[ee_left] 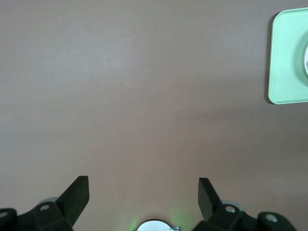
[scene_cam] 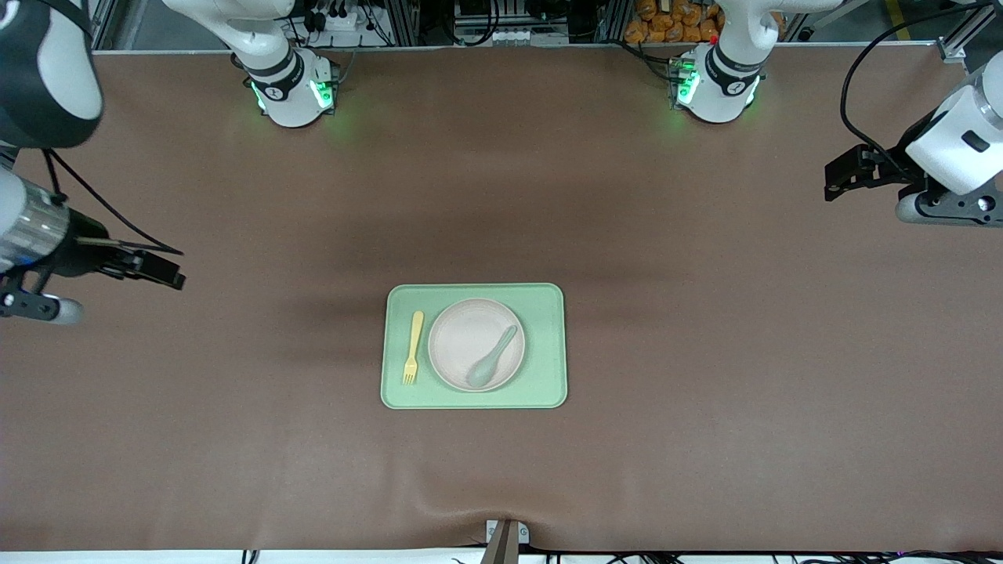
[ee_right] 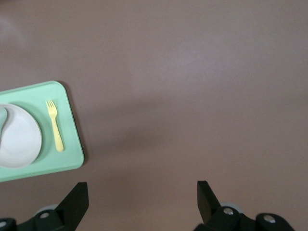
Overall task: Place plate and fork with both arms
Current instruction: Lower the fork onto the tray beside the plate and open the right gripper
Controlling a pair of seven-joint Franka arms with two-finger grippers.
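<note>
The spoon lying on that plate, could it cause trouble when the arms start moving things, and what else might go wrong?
Possibly. The spoon rests loose on the plate, so it could slide off if the plate is tilted when lifted. The fork lies flat on the tray close beside the plate, so fingers reaching for it might nudge the plate. Both grippers, left and right, hang open over bare table, away from the tray.
</note>
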